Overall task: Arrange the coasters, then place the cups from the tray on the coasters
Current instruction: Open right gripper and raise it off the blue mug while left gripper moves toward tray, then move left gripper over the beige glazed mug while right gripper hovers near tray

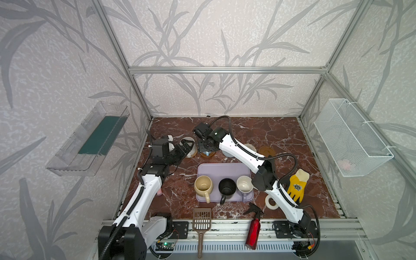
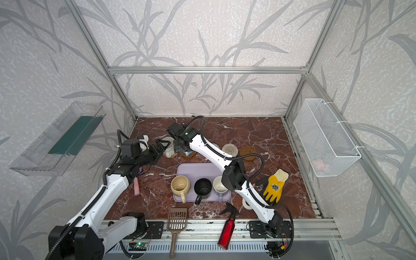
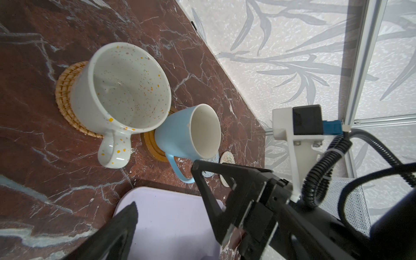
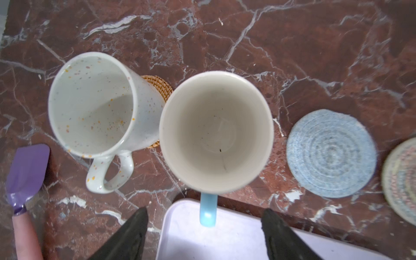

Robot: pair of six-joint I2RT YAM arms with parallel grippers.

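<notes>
Directly below the right wrist camera, the right jaws stand wide apart and grip nothing; the handle of the light blue cup (image 4: 216, 132) sits between them, untouched. That cup stands upright on a glossy amber coaster (image 3: 150, 144), so the spread jaws read as a release, with the cup delivered.

Close beside it, left of centre in that view, the white speckled cup (image 4: 94, 105) rests on the orange-tan woven coaster (image 3: 65, 101). The left jaws, also spread and empty, hover by the speckled cup, probably parked clear.

Right of the cups, the grey-blue coaster (image 4: 331, 153), the cream spiral coaster (image 4: 403, 180) and a second amber coaster (image 1: 266, 151) lie bare.

At centre in both top views, the lavender tray (image 1: 225, 168) holds the cream-yellow cup (image 1: 203, 185), black cup (image 1: 227, 186) and lavender cup (image 1: 244, 184). The right arm's elbow overhangs the lavender cup, which may hinder reaching it.

A purple spatula (image 4: 27, 171), yellow glove (image 1: 297, 186) and tape roll (image 1: 270, 202) lie nearby on the tabletop.
</notes>
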